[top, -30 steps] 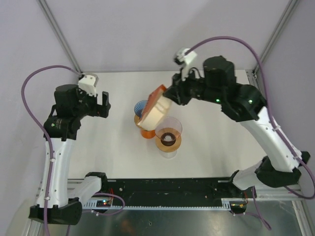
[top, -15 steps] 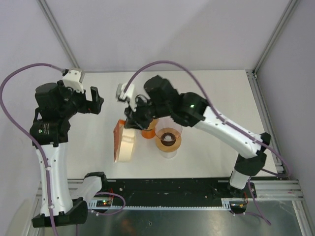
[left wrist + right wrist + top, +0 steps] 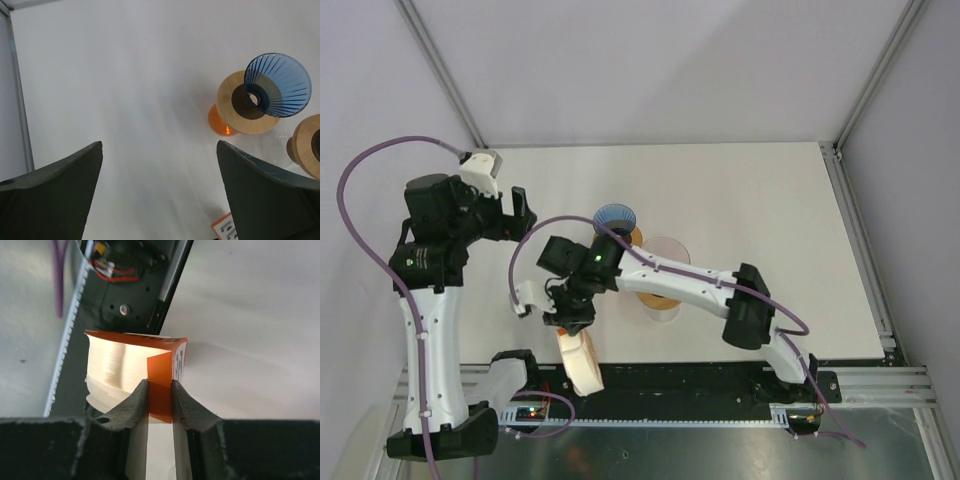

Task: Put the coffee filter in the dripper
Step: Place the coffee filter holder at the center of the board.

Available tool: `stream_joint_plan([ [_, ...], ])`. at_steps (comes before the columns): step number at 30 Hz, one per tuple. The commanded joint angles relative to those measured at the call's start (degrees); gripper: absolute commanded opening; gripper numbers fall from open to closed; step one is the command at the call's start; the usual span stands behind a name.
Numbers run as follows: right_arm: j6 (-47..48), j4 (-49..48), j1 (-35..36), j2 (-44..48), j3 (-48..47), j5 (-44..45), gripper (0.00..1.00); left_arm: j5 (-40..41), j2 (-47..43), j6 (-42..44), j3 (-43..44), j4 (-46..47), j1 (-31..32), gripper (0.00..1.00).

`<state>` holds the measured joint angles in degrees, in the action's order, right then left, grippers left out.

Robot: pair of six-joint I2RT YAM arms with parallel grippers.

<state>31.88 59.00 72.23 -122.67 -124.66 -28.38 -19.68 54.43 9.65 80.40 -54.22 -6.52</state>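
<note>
Over near table edge (image 3: 660,355): right fingers (image 3: 131,406) clamp filters (image 3: 120,371).

Left arm (image 3: 425,330) jaws agape, right arm (image 3: 672,285) jaws clamped.

Both arms have long white shells between bulky black joints. The left arm (image 3: 425,330) and the right arm (image 3: 670,283) each stand on a black base (image 3: 445,437). A purple cable (image 3: 360,180) runs to a small white camera box (image 3: 480,170) at the wrist. One black joint of the right arm carries a small green light (image 3: 597,257). The fingers (image 3: 50,200) are dark grey, thick and matte.
</note>
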Motion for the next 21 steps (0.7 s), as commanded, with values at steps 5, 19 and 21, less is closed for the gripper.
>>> stream_joint_plan([
  [5,9.11,4.11,0.74,-5.13,-3.44,3.57,0.00,0.55,0.76,2.17,-1.78,-0.07,-0.60,1.00],
  [19,15.24,-1.61,-3.75,-9.86,-7.20,4.17,0.00,1.25,2.05,2.76,-2.72,1.10,-0.62,1.00],
  [21,15.06,-2.73,-4.35,-10.81,-7.82,4.22,0.00,1.23,2.12,2.81,-2.78,1.17,-0.60,1.00],
])
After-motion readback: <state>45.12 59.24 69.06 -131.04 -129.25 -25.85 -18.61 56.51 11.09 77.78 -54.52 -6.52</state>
